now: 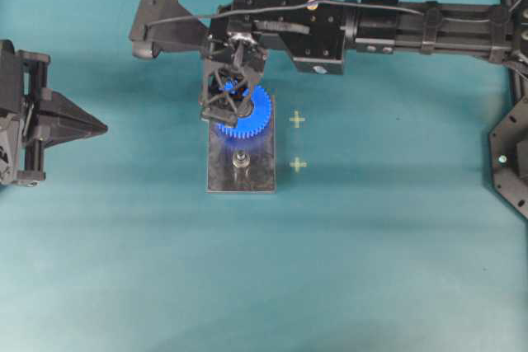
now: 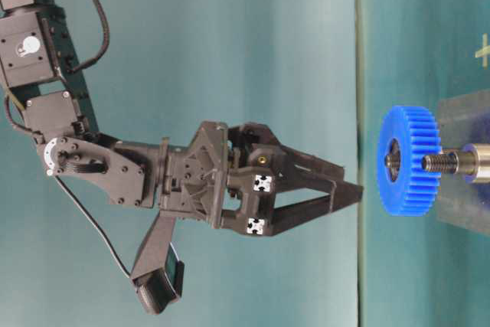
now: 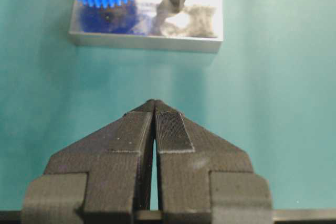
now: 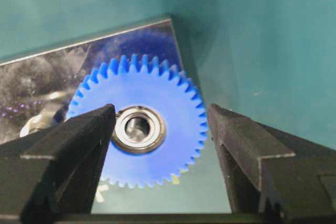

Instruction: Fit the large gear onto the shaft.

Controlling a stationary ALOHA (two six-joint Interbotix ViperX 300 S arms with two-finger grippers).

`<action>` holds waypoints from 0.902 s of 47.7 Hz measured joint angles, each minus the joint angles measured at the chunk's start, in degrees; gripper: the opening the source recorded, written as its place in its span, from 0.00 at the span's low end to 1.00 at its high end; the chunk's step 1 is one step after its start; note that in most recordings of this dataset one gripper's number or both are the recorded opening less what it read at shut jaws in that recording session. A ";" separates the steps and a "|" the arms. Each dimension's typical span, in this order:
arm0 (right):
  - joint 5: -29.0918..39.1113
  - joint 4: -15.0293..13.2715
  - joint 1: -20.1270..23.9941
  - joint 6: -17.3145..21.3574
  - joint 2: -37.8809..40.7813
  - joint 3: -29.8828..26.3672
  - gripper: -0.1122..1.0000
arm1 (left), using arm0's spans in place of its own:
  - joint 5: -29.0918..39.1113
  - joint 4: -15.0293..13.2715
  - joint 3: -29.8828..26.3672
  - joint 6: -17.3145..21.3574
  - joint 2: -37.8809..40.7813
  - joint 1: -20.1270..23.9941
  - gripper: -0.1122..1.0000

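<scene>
The left end effector (image 3: 154,109) is sitting with its fingers pressed together, empty, hovering above the teal bench (image 1: 371,269) near its left edge and pointing toward the grey plate (image 1: 216,179). On that plate, a bare silver peg (image 1: 240,159) is standing at the nearer end. Beyond it, the large gear (image 1: 257,114) is lying flat over the plate's far end, with the shaft (image 4: 137,126) showing inside its bearing hub (image 4: 138,128). The right end effector (image 4: 160,124) is hanging directly above the gear with its fingers spread apart, one on each side of the hub, gripping nothing. Two yellow cross marks (image 1: 297,119) are showing on the bench just right of the plate.
</scene>
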 measured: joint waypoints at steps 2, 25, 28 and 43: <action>0.18 -0.09 -0.18 0.00 -1.23 0.97 0.77 | 0.00 0.00 -0.09 0.00 -0.09 0.09 0.10; -18.02 -0.62 0.18 2.02 -23.99 29.88 0.63 | 0.00 0.00 0.35 0.18 -0.18 0.35 0.10; -20.65 -0.62 0.26 3.78 -26.28 33.40 0.63 | 0.00 0.00 0.44 0.18 -0.35 0.53 0.10; -28.39 -0.62 1.41 6.06 -33.13 43.77 0.63 | 0.00 0.00 1.14 0.70 -2.29 1.05 0.10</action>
